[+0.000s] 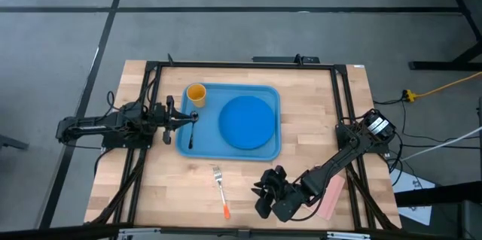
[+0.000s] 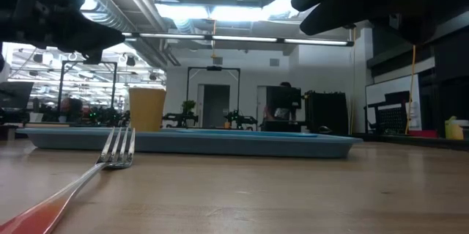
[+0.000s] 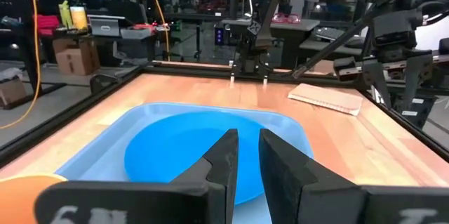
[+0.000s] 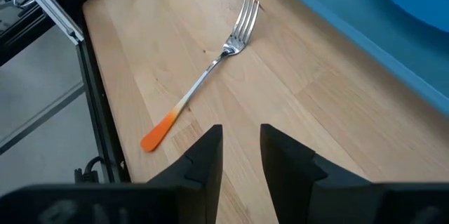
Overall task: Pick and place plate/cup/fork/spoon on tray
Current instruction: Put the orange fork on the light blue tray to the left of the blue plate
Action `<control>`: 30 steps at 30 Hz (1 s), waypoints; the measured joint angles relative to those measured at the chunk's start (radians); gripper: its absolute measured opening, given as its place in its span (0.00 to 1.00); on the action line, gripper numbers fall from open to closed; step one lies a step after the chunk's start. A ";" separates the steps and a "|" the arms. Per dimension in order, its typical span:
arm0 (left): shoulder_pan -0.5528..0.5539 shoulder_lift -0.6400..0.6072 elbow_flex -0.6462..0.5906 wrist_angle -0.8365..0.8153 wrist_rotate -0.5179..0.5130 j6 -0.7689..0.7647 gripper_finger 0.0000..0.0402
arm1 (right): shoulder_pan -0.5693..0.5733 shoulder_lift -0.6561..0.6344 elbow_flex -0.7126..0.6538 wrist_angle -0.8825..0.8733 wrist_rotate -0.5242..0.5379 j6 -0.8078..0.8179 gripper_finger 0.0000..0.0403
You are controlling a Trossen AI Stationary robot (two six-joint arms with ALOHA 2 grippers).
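We see the deep blue round plate [image 1: 247,122], yellow-orange cup [image 1: 196,94] and dark spoon [image 1: 191,129] on the light blue plastic tray [image 1: 267,152]; the orange-handled metal fork [image 1: 221,190] remains on the wooden counter [image 1: 316,120]. Both the left gripper [image 1: 186,118] and the right gripper [image 4: 240,155] have fingers parted and empty.

The high view looks straight down from well above, taking in the whole wooden table [image 1: 316,131], the tray [image 1: 267,150] and both arms. The low view sits at tabletop height, very near the fork [image 2: 110,157], facing level across the tray's rim [image 2: 220,143] into the room behind. The left wrist view looks forward past its 2 fingers [image 3: 226,161] over the plate [image 3: 168,147] toward the far table edge and, probably, the other arm beyond. The right wrist view tilts down close over the wood at the fork [image 4: 203,76]. The fork appears in 3 views; the tray in all 4.
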 joint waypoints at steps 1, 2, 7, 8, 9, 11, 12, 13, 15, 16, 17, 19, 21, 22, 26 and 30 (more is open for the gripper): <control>0.000 0.000 0.000 0.000 0.000 0.000 0.13 | 0.000 0.000 0.000 0.000 -0.002 0.000 0.25; 0.000 0.000 0.000 0.000 0.000 0.000 0.13 | 0.000 0.000 0.000 0.002 -0.012 0.000 0.25; 0.000 0.000 0.000 -0.001 -0.001 0.000 0.13 | 0.000 0.000 0.000 0.006 -0.074 -0.001 0.25; 0.000 0.000 0.000 -0.001 -0.001 0.000 0.13 | 0.000 0.000 0.000 0.007 -0.086 -0.001 0.25; 0.000 0.000 0.000 -0.001 -0.001 0.000 0.13 | 0.000 0.000 0.000 0.007 -0.099 -0.001 0.25; 0.000 0.000 0.000 -0.002 -0.001 0.000 0.13 | 0.000 0.000 0.000 0.008 -0.105 -0.001 0.25; 0.000 0.000 0.000 -0.002 -0.001 0.001 0.13 | 0.000 0.000 0.000 0.009 -0.105 -0.001 0.25; 0.000 0.000 0.000 -0.002 -0.001 0.001 0.13 | 0.000 0.000 0.000 0.009 -0.105 -0.001 0.25; 0.000 0.000 0.000 -0.002 -0.001 0.001 0.13 | 0.000 0.000 0.000 0.009 -0.089 -0.014 0.25; 0.000 0.000 0.000 -0.002 -0.001 0.001 0.13 | -0.001 0.000 0.000 0.010 -0.061 -0.034 0.25; 0.000 0.000 0.000 -0.002 -0.001 0.001 0.13 | -0.004 0.000 0.000 0.014 -0.027 -0.059 0.25; 0.000 0.000 0.000 -0.002 -0.002 0.001 0.13 | -0.015 0.000 0.000 0.040 0.050 -0.083 0.25; 0.000 0.000 0.000 -0.002 -0.002 0.001 0.13 | -0.035 0.000 0.001 0.060 0.130 -0.093 0.25; 0.000 0.000 0.000 -0.002 -0.002 0.001 0.13 | -0.045 0.000 0.001 0.064 0.167 -0.115 0.25; 0.000 0.000 0.000 -0.002 -0.002 0.001 0.13 | -0.087 0.000 0.001 0.066 0.210 -0.158 0.25; 0.000 0.000 0.000 -0.002 -0.002 0.001 0.13 | -0.155 0.000 0.001 0.113 0.010 -0.108 0.25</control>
